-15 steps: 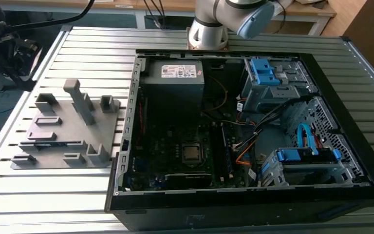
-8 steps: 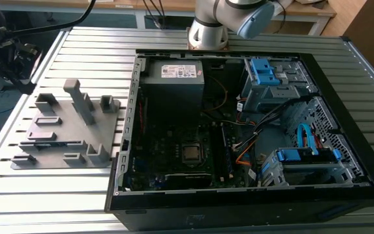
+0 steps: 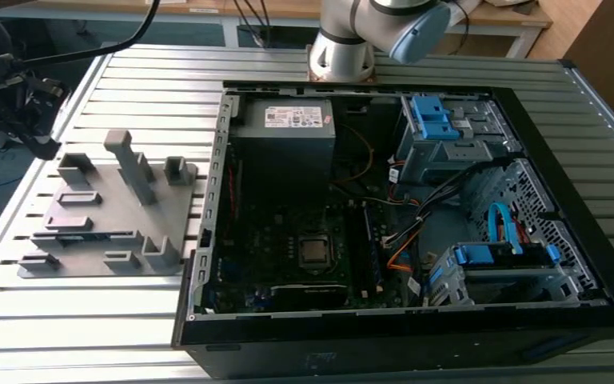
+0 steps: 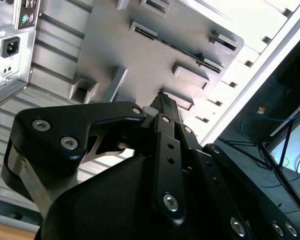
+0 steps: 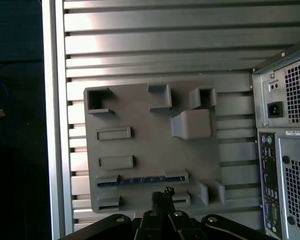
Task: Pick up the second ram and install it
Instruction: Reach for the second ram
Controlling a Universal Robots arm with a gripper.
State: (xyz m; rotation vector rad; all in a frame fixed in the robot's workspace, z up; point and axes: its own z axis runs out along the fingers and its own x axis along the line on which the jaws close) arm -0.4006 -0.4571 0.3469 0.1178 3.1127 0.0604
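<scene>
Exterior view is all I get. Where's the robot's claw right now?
Observer: In the first wrist view, the gripper hangs over the grey holder tray, near one of its edges.
Operator: Is there a memory stick in that tray?
Observer: Yes. The second ram, a dark strip, lies in a long slot, and the gripper's tip is well above the tray.

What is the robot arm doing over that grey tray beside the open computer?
The arm's gripper hovers well above the grey holder tray, which sits on the slatted table next to the open computer case. The second ram lies in its slot in the tray, not yet picked up. The gripper looks shut and holds nothing.
</scene>
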